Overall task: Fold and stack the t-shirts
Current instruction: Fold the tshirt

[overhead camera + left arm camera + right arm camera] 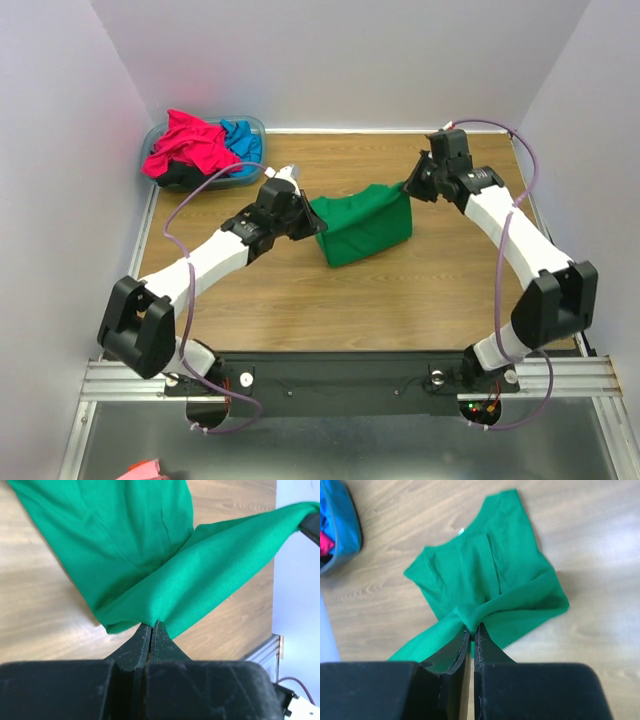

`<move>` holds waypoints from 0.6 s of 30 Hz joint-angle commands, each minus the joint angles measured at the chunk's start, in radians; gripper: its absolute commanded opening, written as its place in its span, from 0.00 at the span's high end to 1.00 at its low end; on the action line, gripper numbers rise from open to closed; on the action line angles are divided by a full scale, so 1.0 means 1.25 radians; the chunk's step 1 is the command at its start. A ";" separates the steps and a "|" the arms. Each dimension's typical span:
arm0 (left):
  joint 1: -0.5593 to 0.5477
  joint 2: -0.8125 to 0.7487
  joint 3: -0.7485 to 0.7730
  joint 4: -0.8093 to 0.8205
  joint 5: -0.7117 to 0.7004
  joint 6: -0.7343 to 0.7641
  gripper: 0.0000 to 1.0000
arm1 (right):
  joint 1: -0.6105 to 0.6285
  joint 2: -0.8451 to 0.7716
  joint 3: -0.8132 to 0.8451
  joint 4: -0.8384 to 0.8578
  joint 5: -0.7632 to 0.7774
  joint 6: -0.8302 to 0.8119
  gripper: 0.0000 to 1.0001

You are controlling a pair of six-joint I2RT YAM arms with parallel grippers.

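Observation:
A bright green t-shirt (365,228) hangs stretched between my two grippers above the middle of the wooden table, its lower part resting on the wood. My left gripper (312,216) is shut on the shirt's left edge; in the left wrist view its tips (152,625) pinch the green cloth (165,565). My right gripper (408,186) is shut on the shirt's right edge; in the right wrist view its tips (472,627) pinch a bunched fold of the shirt (485,575). Magenta-pink (187,143), blue (241,138) and black (178,174) shirts lie heaped in the basin.
A translucent blue plastic basin (254,125) stands at the table's far left corner, and its rim shows in the right wrist view (340,530). White walls close in the table at the back and on both sides. A metal rail (350,375) runs along the near edge.

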 commanded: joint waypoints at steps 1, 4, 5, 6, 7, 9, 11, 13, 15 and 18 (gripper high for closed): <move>0.023 0.029 0.068 -0.003 0.025 0.045 1.00 | -0.005 0.067 0.089 0.050 0.028 -0.040 1.00; 0.049 0.063 0.095 -0.009 0.028 0.053 1.00 | -0.007 0.130 0.142 0.050 0.033 -0.042 1.00; 0.058 0.072 0.103 -0.010 0.030 0.055 1.00 | -0.007 0.149 0.154 0.050 0.034 -0.043 1.00; 0.071 0.090 0.109 -0.009 0.028 0.058 1.00 | -0.008 0.180 0.182 0.050 0.030 -0.043 1.00; 0.078 0.100 0.125 -0.009 0.025 0.064 1.00 | -0.009 0.197 0.195 0.050 0.029 -0.045 1.00; 0.091 0.125 0.143 -0.010 0.030 0.071 1.00 | -0.010 0.226 0.219 0.050 0.028 -0.045 1.00; 0.108 0.170 0.181 -0.016 0.033 0.086 1.00 | -0.014 0.266 0.248 0.050 0.029 -0.043 1.00; 0.121 0.219 0.217 -0.022 0.044 0.093 1.00 | -0.020 0.305 0.272 0.050 0.029 -0.043 1.00; 0.139 0.249 0.235 -0.022 0.058 0.093 1.00 | -0.026 0.331 0.286 0.050 0.029 -0.043 1.00; 0.158 0.303 0.261 -0.004 0.063 0.090 1.00 | -0.036 0.384 0.313 0.050 0.019 -0.043 1.00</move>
